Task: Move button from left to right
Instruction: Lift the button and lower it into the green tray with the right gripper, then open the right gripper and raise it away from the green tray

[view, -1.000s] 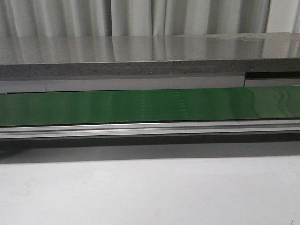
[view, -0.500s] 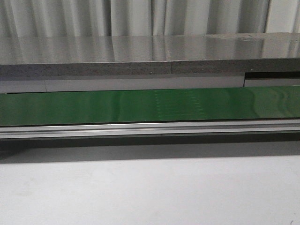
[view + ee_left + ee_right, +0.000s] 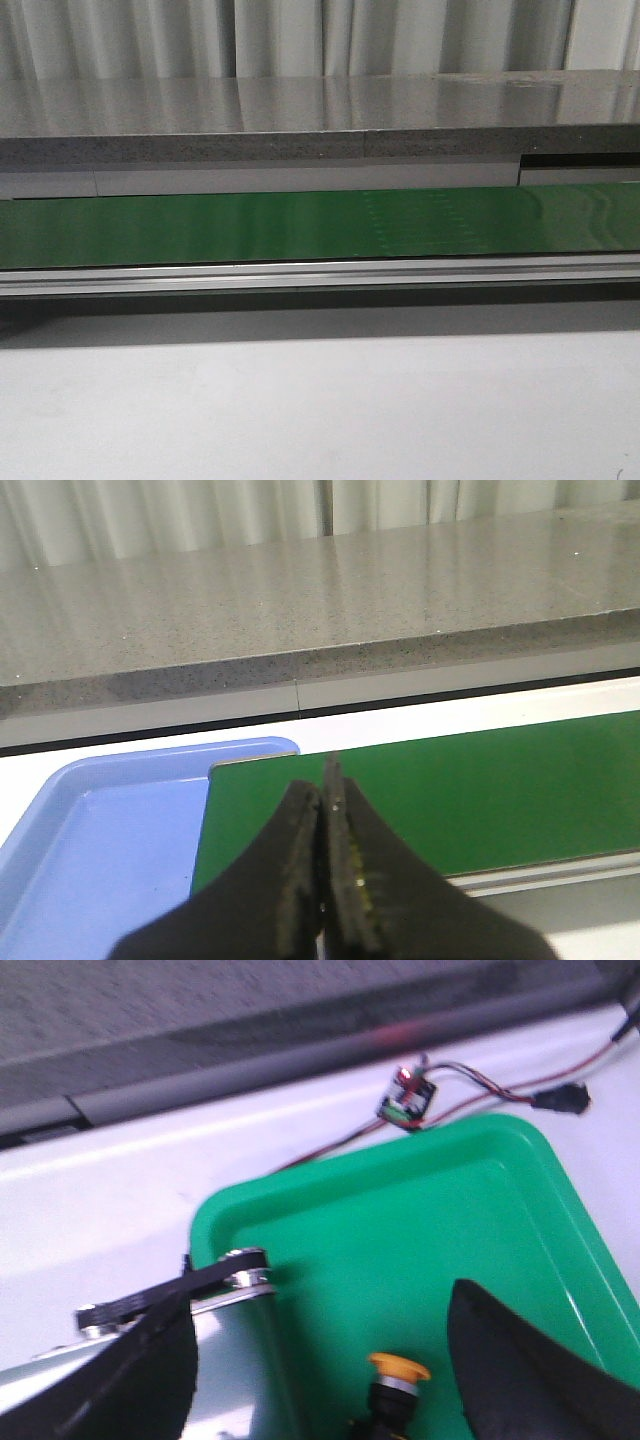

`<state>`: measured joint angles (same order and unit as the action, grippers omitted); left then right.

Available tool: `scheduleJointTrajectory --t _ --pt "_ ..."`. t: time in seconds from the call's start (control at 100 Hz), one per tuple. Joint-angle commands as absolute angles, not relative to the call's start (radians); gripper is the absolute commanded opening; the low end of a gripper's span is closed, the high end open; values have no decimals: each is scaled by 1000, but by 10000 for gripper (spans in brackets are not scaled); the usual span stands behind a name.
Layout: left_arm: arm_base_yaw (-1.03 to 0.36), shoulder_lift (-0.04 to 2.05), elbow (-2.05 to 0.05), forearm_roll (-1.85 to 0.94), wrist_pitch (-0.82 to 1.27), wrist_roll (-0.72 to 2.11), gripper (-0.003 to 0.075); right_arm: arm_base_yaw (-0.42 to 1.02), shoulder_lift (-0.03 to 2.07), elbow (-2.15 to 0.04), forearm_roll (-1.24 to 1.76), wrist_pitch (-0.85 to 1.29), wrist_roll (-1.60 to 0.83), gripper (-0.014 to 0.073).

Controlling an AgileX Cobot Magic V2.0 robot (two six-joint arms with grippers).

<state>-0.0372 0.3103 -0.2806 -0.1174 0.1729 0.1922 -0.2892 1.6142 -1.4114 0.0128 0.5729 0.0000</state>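
The button (image 3: 398, 1385), orange-headed, is being shown standing in the green tray (image 3: 520, 1220), between the widely spread fingers of the right gripper (image 3: 320, 1360), which are gripping nothing. The left gripper (image 3: 327, 880) is being kept pressed closed and empty beside the blue tray (image 3: 100, 850). Placement is being judged complete; a clean upward retreat is being called for.

Left gripper (image 3: 325, 865) with matte black tapered fingers, ridged inner pads flecked yellowish, right gripper (image 3: 320, 1360) with broad black fingers (image 3: 520, 1370), edges blurred
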Motion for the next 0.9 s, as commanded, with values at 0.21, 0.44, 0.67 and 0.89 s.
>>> scheduleJointTrajectory --t 0.21,0.44,0.67,0.89 --pt "-44 317 -308 -121 86 190 -19 -85 1338 -1229 22 319 0 527" --pt "-44 317 -308 -121 86 190 -19 -8 1105 -959 38 143 0 527" --pt "-44 317 -308 -121 86 190 -19 -5 826 -663 38 -33 0 527" --pt "-44 317 -308 -121 86 190 -19 -5 577 -458 38 -39 0 527"
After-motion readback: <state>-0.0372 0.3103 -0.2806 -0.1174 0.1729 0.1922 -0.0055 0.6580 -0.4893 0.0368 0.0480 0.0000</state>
